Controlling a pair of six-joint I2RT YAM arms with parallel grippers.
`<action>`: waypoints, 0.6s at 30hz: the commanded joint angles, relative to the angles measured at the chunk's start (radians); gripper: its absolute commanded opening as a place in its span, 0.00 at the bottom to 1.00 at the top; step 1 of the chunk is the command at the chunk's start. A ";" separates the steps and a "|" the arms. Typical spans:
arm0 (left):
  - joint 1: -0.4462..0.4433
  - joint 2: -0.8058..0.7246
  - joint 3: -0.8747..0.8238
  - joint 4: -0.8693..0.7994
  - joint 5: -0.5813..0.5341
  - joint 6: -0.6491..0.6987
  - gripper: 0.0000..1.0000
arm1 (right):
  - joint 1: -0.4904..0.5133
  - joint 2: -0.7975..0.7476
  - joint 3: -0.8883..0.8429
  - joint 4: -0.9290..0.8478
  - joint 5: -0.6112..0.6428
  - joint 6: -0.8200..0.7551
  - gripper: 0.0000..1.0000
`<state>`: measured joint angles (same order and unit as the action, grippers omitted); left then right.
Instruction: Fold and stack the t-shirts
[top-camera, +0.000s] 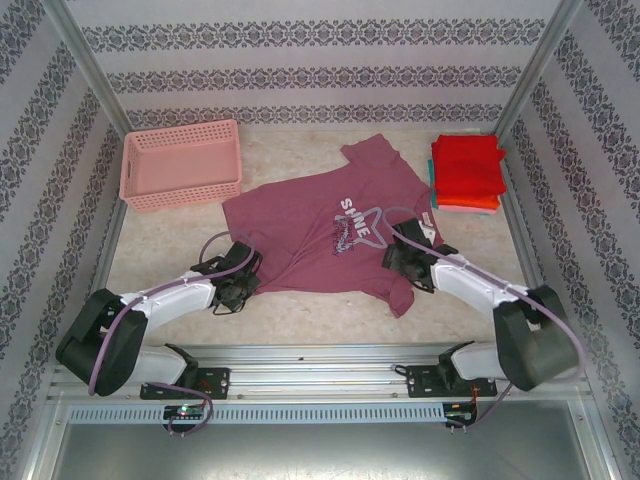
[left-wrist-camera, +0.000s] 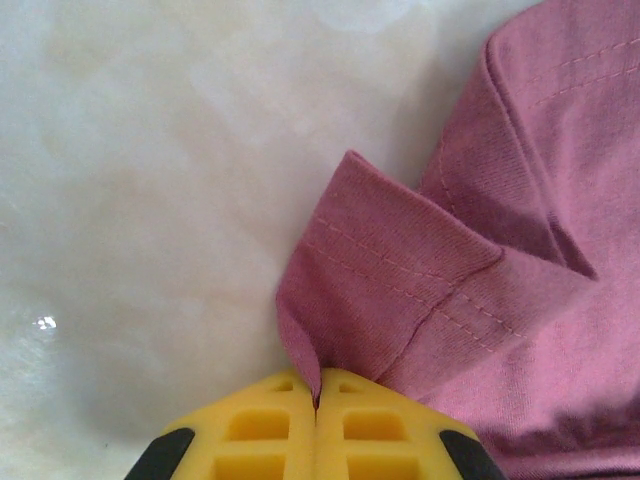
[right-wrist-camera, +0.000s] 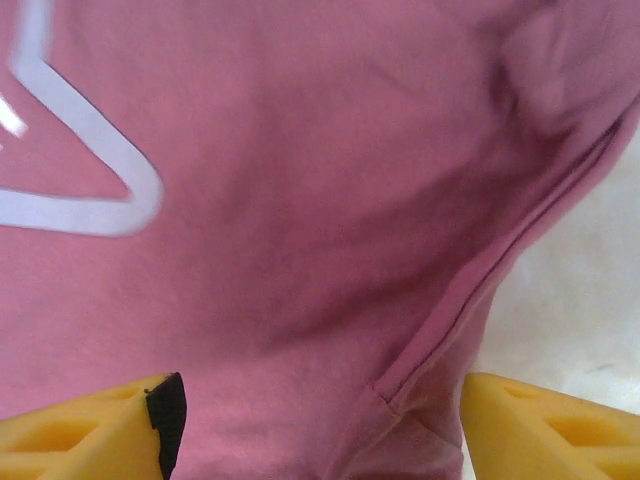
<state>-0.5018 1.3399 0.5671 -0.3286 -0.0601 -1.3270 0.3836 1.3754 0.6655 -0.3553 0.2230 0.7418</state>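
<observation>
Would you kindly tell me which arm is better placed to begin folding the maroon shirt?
Left, I think: the left tool is shut on a hemmed corner of the maroon shirt, ready to draw it over. The right tool stands open over the cloth, gripping nothing.

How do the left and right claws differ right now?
The left claw is shut, pinching a hemmed edge of the maroon shirt; the right claw is open, holding nothing. Left sits at the shirt's edge, right over its body beside the print. Both are yellow.
</observation>
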 joint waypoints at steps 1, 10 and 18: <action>0.031 0.021 -0.023 0.086 -0.080 0.002 0.00 | -0.031 0.035 -0.016 -0.033 -0.018 0.096 0.68; 0.046 -0.002 -0.052 0.102 -0.081 -0.017 0.00 | -0.199 -0.122 -0.093 -0.134 -0.001 0.161 0.50; 0.061 0.007 -0.053 0.117 -0.075 -0.005 0.00 | -0.302 -0.330 -0.182 -0.169 -0.044 0.133 0.35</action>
<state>-0.4820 1.3174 0.5407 -0.2966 -0.0387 -1.3289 0.0872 1.1049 0.4988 -0.4877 0.1898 0.8875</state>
